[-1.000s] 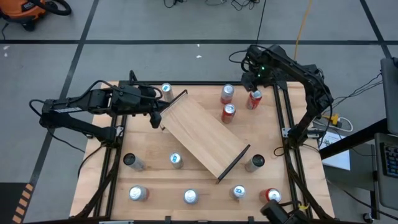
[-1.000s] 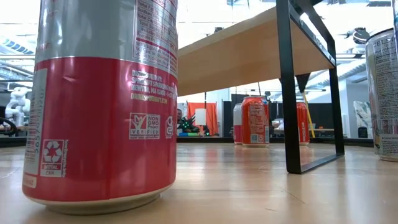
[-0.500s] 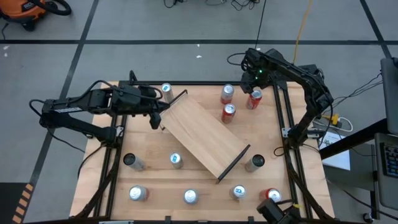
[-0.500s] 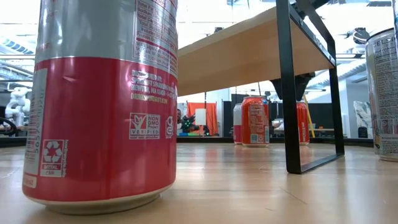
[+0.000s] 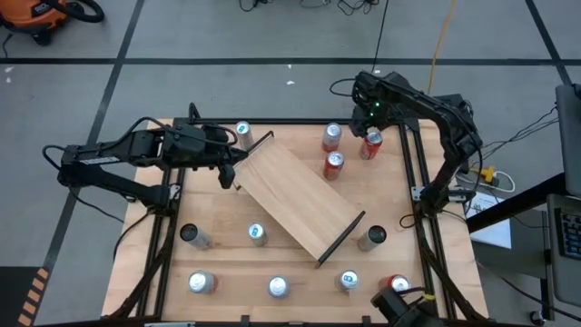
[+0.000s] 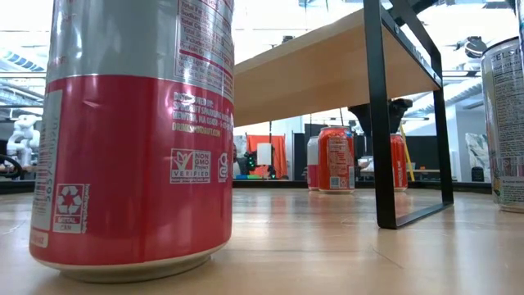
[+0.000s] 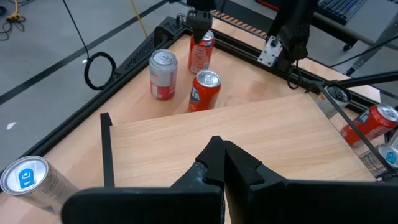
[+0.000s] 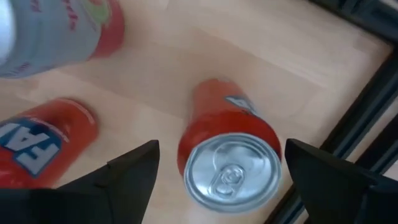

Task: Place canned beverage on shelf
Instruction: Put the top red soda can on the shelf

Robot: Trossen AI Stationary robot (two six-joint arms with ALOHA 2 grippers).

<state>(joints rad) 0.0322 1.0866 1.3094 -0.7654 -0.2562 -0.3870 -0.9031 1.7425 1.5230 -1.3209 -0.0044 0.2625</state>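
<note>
Right gripper [image 8: 214, 171] hung at the far right corner of the light wooden counter [image 5: 272, 263], directly above a red aluminium can with a silver top [image 8: 227, 158]. Jaws spread wide, one dark finger [image 8: 134, 168] on each side of that can, apart from its wall; nothing pinched. Same can seen from overhead at the counter's far edge [image 5: 371, 143], partly under the arm's wrist.

Two more red cans close by: a red-and-silver one [image 5: 331, 136] and an orange-red one with blue lettering [image 5: 334, 164], standing just beside each other near the far edge.

Rectangular light-wood shelf with thin black metal rails at its short ends [image 5: 295, 195] lay diagonally across the middle of the counter, bare on top, no can on it. From counter height, seen raised on its black rail [image 6: 385, 115].

Left gripper [image 5: 231, 168] rested at the shelf's far left corner, jaws pressed together, holding nothing. In its wrist view, closed dark fingers [image 7: 224, 165] over the shelf board [image 7: 249, 134].

Silver cans scattered along the near side: one with a blue top [image 5: 257, 233], another [image 5: 278, 287], and a dark-topped one [image 5: 372, 238] right of the shelf. Big red-and-grey can [image 6: 131, 131] filled the low view's foreground.
</note>
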